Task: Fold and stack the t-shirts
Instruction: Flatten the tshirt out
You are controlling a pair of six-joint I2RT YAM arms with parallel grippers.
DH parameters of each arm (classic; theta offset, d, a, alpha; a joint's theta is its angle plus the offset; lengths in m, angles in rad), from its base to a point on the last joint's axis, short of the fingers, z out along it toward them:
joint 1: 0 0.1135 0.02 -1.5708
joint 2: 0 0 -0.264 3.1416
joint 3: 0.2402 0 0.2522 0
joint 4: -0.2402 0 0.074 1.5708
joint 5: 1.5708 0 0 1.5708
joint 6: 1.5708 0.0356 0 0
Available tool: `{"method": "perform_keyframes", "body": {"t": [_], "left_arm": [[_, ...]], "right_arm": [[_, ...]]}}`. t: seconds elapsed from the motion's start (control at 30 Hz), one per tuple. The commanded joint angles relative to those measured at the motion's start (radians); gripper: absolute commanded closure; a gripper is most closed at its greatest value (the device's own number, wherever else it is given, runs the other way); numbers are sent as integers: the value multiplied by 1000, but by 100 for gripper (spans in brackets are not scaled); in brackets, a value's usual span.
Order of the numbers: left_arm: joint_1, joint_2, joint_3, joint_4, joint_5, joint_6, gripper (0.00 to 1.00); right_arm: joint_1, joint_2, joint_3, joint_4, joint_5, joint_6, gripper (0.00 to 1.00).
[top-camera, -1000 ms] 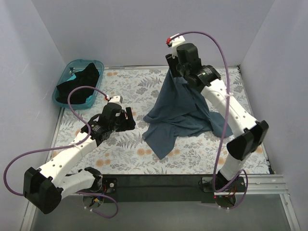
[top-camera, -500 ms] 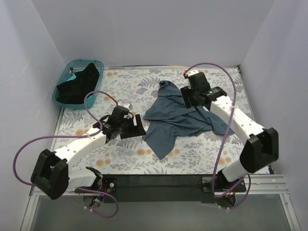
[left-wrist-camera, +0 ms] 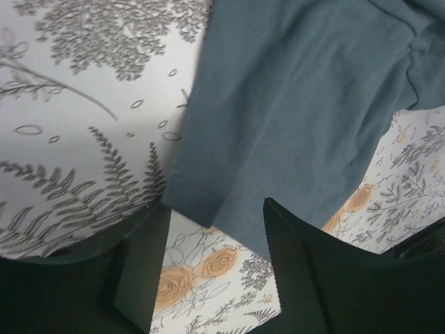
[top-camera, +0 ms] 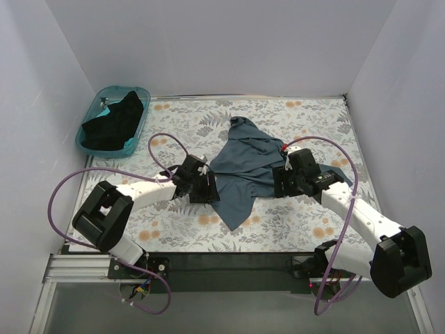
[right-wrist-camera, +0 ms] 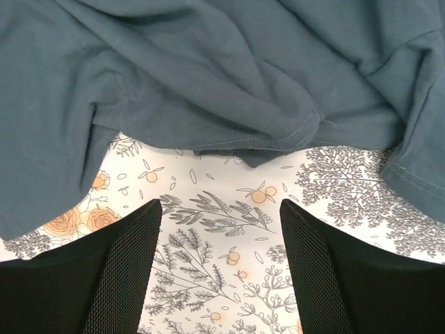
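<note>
Top external view: the slate blue-grey tee (top-camera: 254, 156) lies rumpled at the centre of the floral counter (top-camera: 313, 118), with the black tee (top-camera: 111, 125) heaped in the teal basket (top-camera: 122, 88) at ten o'clock. My left tool (top-camera: 207, 189), at the blue-grey cloth's eight o'clock edge, and my right tool (top-camera: 281, 183), at its four o'clock edge, both gape wide, holding nothing. Light, limp and drapey, the cloth will likely sag and bunch; I judge the stitched hem (left-wrist-camera: 198, 198) the firmest place to pinch, low against the counter.
</note>
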State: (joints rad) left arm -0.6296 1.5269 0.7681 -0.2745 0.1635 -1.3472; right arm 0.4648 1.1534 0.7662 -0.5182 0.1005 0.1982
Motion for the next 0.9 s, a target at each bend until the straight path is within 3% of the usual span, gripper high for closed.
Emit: {"method": "perform_keyframes", "body": {"t": [0.0, 0.1, 0.13, 0.17, 0.33, 0.6, 0.7, 0.87], "left_arm": [[-31, 38, 31, 44, -13, 2, 49], [-53, 75, 40, 52, 2, -6, 65], [-56, 75, 42, 49, 25, -9, 93], [-61, 66, 42, 41, 31, -16, 100], [-61, -101, 20, -64, -2, -27, 100], [28, -459, 89, -420, -363, 48, 100], [103, -526, 108, -467, -383, 80, 100], [143, -495, 149, -486, -371, 105, 100]], "right_arm": [[-8, -34, -31, 72, -38, 41, 36], [-8, -46, -51, 79, -50, 50, 36], [-8, -50, -54, 81, -50, 53, 36], [-8, -55, -57, 81, -42, 53, 36], [-31, -69, -67, 86, 22, 78, 35], [-144, -52, -85, 92, 51, 95, 34], [-150, -26, -76, 92, 76, 80, 35], [-150, 38, -53, 90, 152, 78, 34]]}}
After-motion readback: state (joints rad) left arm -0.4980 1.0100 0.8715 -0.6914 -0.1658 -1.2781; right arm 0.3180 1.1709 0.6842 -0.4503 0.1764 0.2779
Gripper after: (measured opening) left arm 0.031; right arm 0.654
